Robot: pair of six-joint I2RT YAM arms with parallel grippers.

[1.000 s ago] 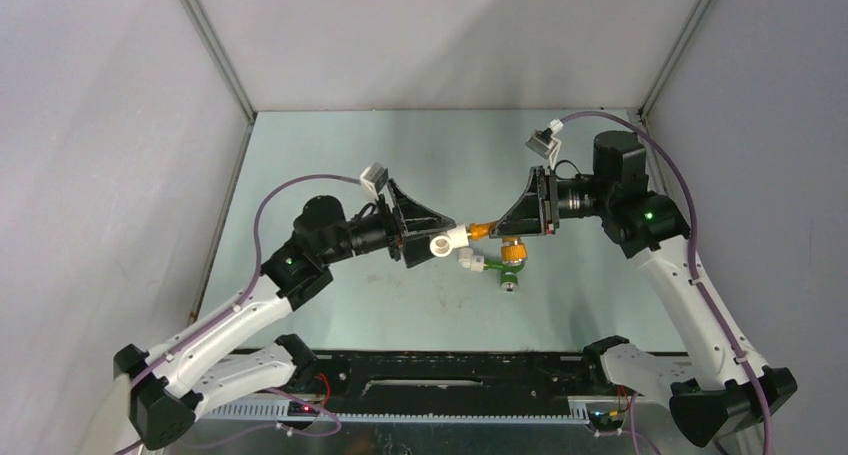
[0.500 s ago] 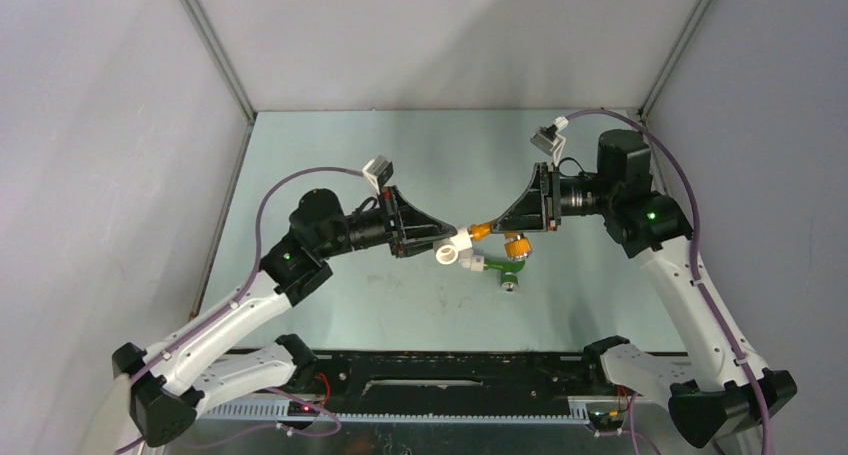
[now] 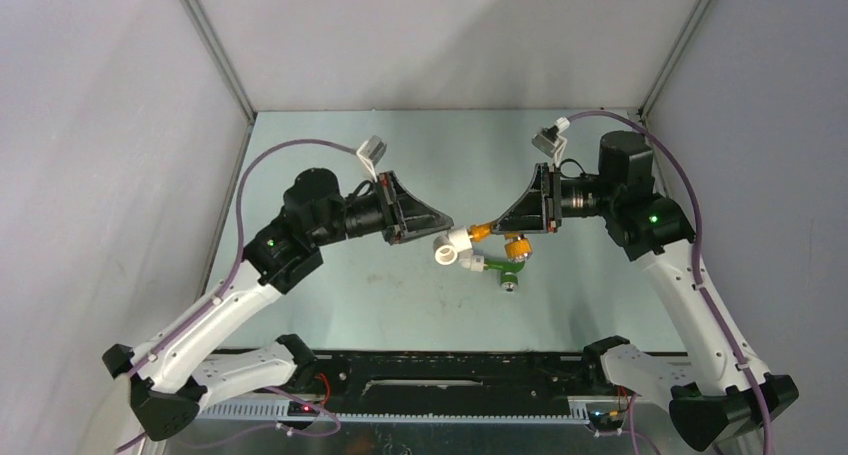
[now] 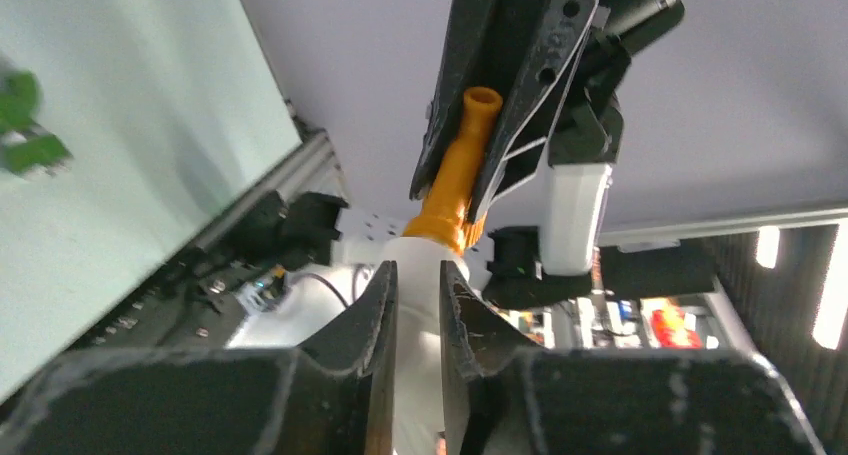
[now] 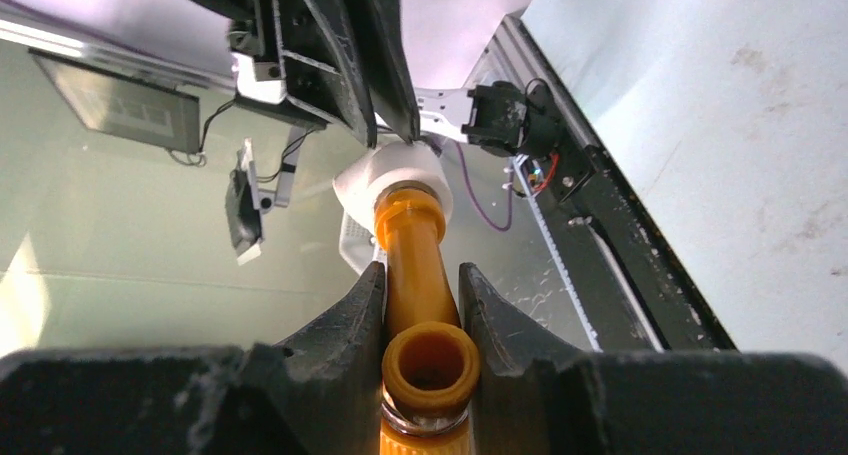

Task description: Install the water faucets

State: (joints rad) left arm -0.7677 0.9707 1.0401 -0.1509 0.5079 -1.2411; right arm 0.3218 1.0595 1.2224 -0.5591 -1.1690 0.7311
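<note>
1. The orange faucet (image 3: 484,231) is hanging at the centre of the top view. The right gripper (image 5: 420,273) is clenching its stem, and its collared end is meeting the mouth of a white elbow fitting (image 3: 449,246).
2. The left gripper (image 4: 415,275) is nearly shut just off that fitting, reaching in from the left of the frame.
3. The green faucet (image 3: 503,268) is lying on the table (image 3: 330,175) just below, touching a second white elbow fitting (image 3: 468,262).
4. How deep the orange end is sitting in the fitting is not showing. The right gripper is partly covering the orange knob (image 3: 516,245). In the left wrist view the green faucet is blurring at the left edge, cut off.
5. The cluster is sitting well apart from the table's edges and the grey walls (image 3: 120,125).
6. Two faucets, two fittings and two grippers are showing.
</note>
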